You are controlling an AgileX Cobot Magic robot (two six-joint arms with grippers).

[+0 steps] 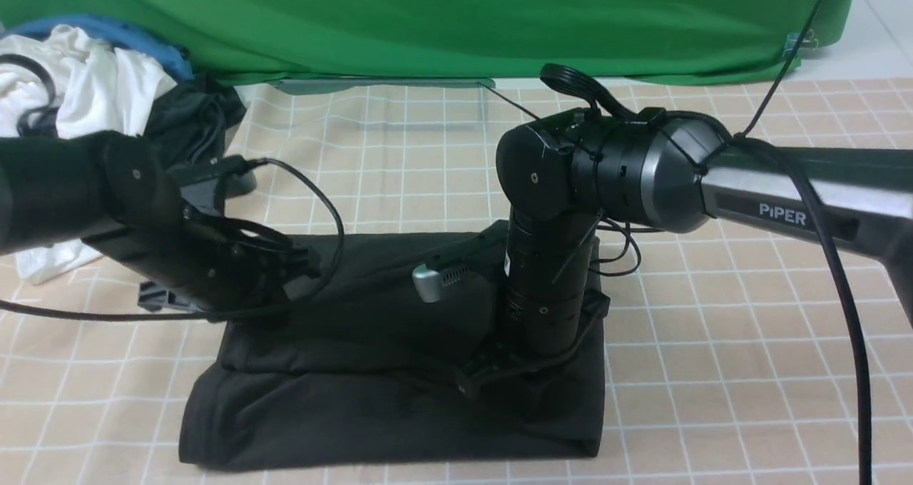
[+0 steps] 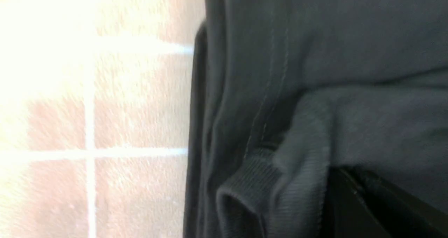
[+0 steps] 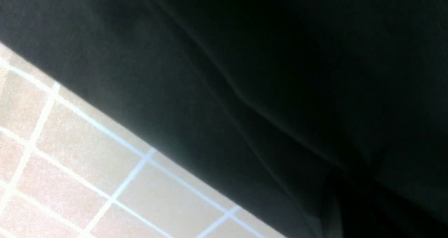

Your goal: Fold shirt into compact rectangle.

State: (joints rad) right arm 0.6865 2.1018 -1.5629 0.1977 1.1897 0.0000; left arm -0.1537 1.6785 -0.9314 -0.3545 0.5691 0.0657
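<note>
The shirt [image 1: 371, 406] lies folded in a thick rectangle beneath both grippers, on the checked cloth [image 1: 713, 371]. The right gripper [image 1: 499, 364] points straight down onto its right half; the left gripper [image 1: 296, 274] sits low over its far left edge. Both are closed

In the front view the jaws of the left gripper [image 1: 289, 277] are lost against the black shirt [image 1: 371, 414], and those of the right gripper [image 1: 499, 367] are masked by its own wrist [image 1: 543, 285]. The left wrist view is blurred and the checked cloth [image 2: 87, 126] washed out; shirt detail in the right wrist view is swallowed by darkness.
</note>
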